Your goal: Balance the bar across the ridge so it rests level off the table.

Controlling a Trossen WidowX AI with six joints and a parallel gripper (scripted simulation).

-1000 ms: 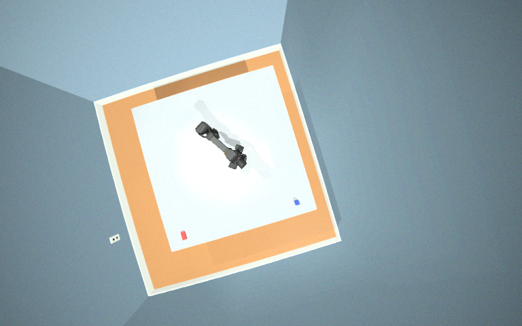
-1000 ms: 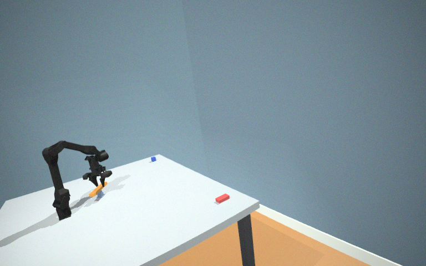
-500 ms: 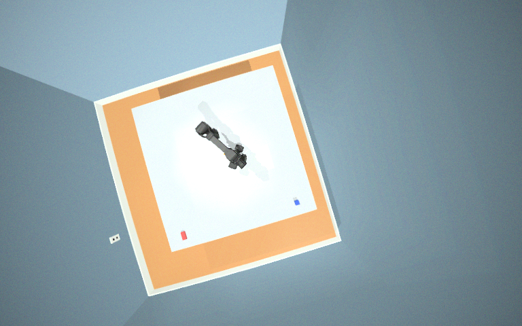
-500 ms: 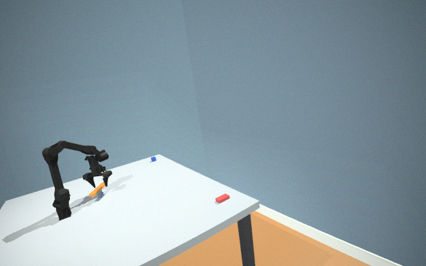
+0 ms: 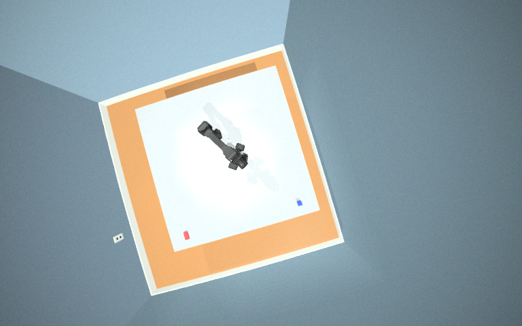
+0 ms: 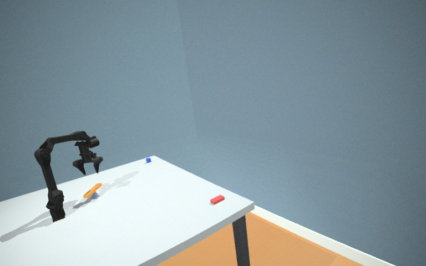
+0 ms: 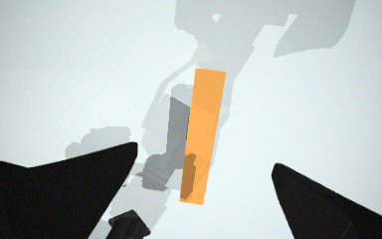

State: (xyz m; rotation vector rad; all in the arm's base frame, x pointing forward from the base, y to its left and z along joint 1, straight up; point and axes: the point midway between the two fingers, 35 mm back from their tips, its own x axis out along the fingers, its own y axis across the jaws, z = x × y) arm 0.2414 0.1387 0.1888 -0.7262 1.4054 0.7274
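Observation:
The orange bar lies across the small blue ridge, of which only a sliver shows beside the bar in the wrist view. In the exterior view the bar slants up to the right; I cannot tell whether it is exactly level. Its lower-left end stands apart from its shadow, with no table contact visible. My gripper is wide open and empty above the bar, its fingers on either side and clear of it. In the top view the arm hides the bar and ridge.
A red block and a small blue cube lie near separate corners of the white table, both far from the bar. The arm's shadow falls across the bar's surroundings.

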